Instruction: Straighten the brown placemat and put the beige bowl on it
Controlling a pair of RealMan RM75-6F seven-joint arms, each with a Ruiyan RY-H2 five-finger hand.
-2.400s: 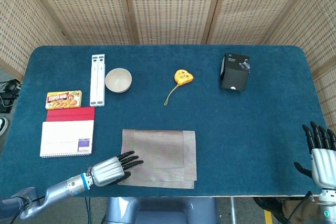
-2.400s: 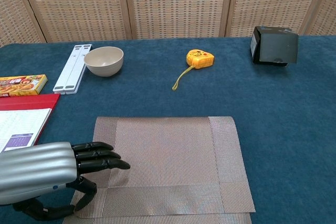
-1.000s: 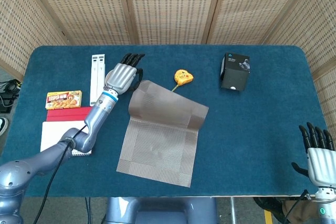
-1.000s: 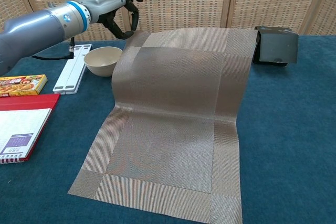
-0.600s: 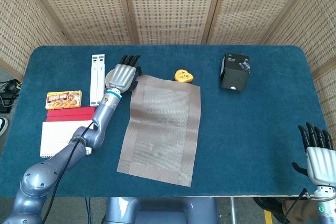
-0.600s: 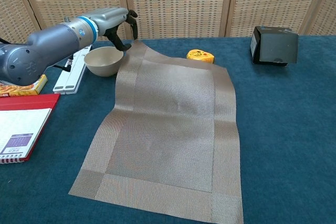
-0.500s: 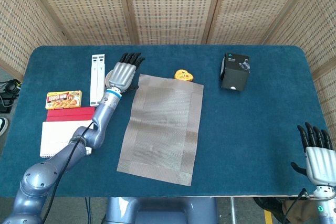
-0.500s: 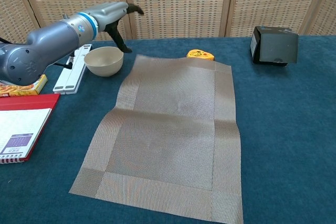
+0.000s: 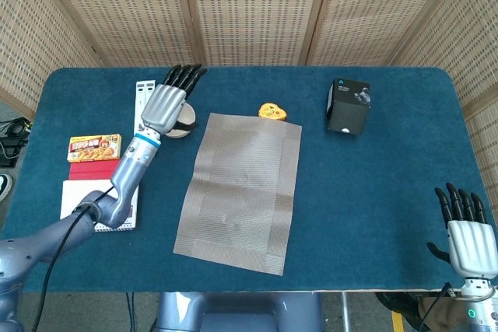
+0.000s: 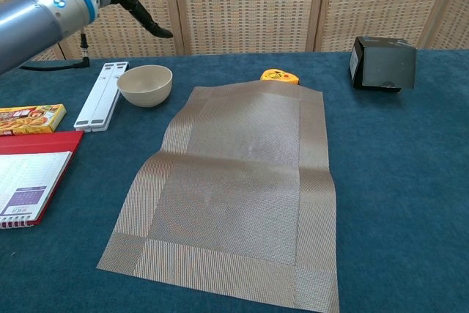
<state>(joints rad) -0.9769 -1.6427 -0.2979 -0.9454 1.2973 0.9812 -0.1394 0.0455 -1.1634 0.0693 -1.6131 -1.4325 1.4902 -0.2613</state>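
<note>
Now the placemat (image 9: pixel 240 192) lies unfolded, both hands empty, fingers apart, left hand (image 9: pixel 163 103) above the bowl (image 10: pixel 145 84)

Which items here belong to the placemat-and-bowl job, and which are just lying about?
Job:
- brown placemat, unfolded flat
- beige bowl, on the table beside the mat
- left hand, raised above the bowl, holding nothing

Lying about:
- yellow tape measure, partly under the mat's far edge
- black box
- white folding stand
- snack box
- red notebook
</note>
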